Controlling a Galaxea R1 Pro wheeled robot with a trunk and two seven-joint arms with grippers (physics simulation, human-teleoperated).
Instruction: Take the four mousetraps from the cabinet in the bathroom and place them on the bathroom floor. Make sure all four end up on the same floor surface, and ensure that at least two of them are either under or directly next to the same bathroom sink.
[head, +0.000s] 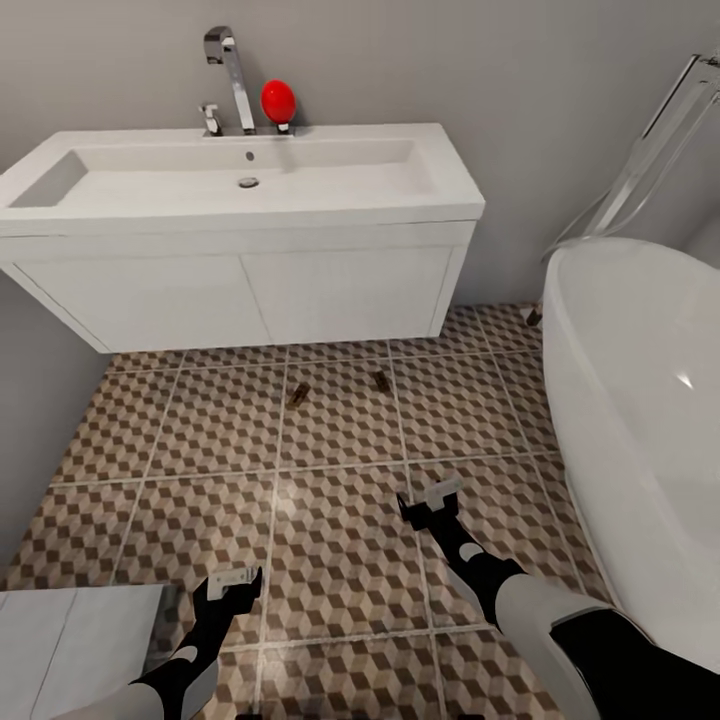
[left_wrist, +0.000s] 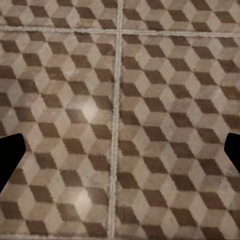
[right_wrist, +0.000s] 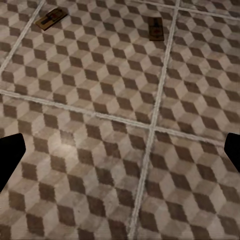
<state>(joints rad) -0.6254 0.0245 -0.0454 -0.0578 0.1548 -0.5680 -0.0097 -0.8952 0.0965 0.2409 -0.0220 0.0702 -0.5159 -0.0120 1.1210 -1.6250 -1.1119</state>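
Observation:
Two mousetraps lie on the patterned bathroom floor (head: 200, 440) just in front of the white vanity, one (head: 298, 394) left of the other (head: 381, 381). The right wrist view shows both, the first mousetrap (right_wrist: 51, 19) and the second mousetrap (right_wrist: 156, 28), lying flat on the tiles. The sink (head: 240, 180) with its chrome tap (head: 230, 75) stands above them. My right gripper (head: 430, 500) hovers open over the floor, short of the traps, and my left gripper (head: 232, 585) hangs open lower down. Nothing lies between the open fingers of the left gripper (left_wrist: 120, 155) or the right gripper (right_wrist: 120, 155). The cabinet is in view.
A white oval bathtub (head: 640, 420) fills the right side, close to my right arm. A red egg-shaped object (head: 278, 101) stands beside the tap. A pale grey flat surface (head: 70, 640) sits at the lower left, and grey walls close the back and left.

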